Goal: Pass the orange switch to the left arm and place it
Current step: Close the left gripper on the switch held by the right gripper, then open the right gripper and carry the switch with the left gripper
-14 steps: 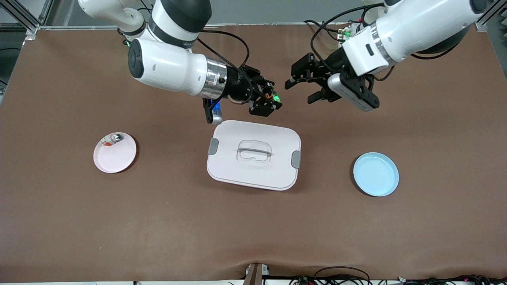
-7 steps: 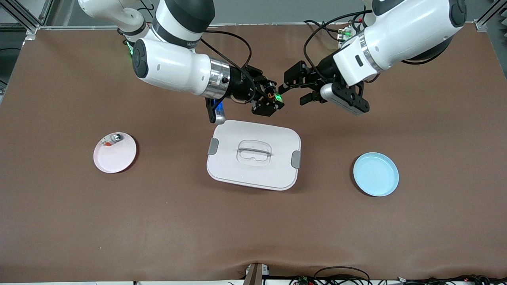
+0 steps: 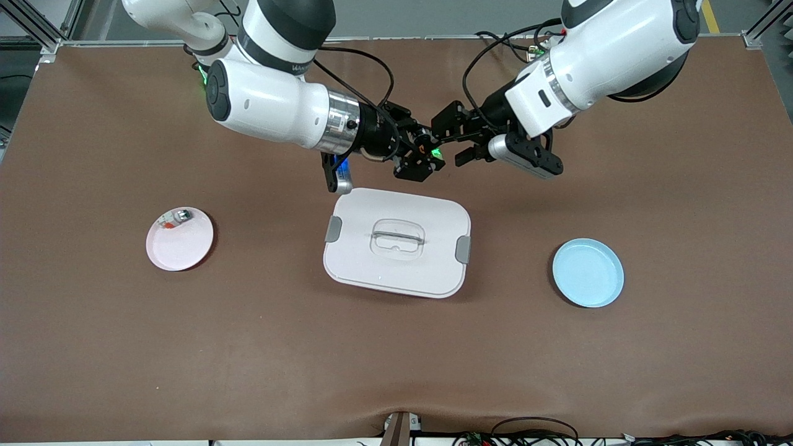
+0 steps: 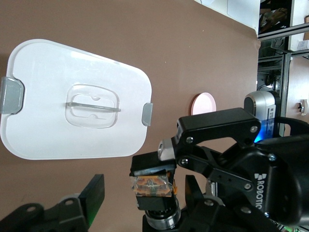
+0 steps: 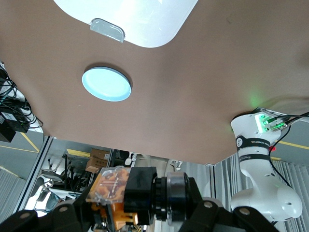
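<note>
On pink plate (image 3: 179,241), silver-green item (image 3: 175,217); blue plate (image 3: 588,273) bare; box (image 3: 397,241) lidded.

Premises read as a robotics laboratory. Two white arms (image 3: 272,111) work at a table (image 3: 124,347) under a brown cover, framed by aluminium rails (image 3: 37,28). Loose cables (image 3: 533,433) trail along the table edge; shelving (image 4: 285,29) stands on grey flooring.
</note>
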`<action>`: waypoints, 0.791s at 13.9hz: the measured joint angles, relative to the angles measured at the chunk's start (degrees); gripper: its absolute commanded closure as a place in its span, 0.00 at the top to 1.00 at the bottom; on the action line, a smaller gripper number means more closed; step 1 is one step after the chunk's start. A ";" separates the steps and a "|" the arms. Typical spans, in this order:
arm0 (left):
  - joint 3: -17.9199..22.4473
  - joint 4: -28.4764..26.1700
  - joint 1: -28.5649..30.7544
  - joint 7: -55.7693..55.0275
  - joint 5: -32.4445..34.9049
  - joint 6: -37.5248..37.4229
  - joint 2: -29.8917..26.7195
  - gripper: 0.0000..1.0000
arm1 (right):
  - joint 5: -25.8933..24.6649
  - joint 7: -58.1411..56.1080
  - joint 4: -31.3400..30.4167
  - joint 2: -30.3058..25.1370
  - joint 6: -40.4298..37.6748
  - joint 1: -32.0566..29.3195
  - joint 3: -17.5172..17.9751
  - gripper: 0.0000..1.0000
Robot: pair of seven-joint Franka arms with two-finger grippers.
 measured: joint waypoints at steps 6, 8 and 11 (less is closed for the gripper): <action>-0.71 -0.64 -0.58 -1.51 0.00 0.99 0.10 0.71 | 0.01 0.00 0.00 0.00 0.00 0.00 0.00 0.09; -0.76 -1.00 -1.02 -1.54 0.00 1.53 0.33 0.68 | 0.01 0.00 0.02 0.00 0.00 0.00 0.00 0.09; -0.78 -1.35 -1.10 -1.54 -0.01 1.72 0.67 0.63 | 0.01 0.00 0.05 0.00 0.00 0.00 0.00 0.09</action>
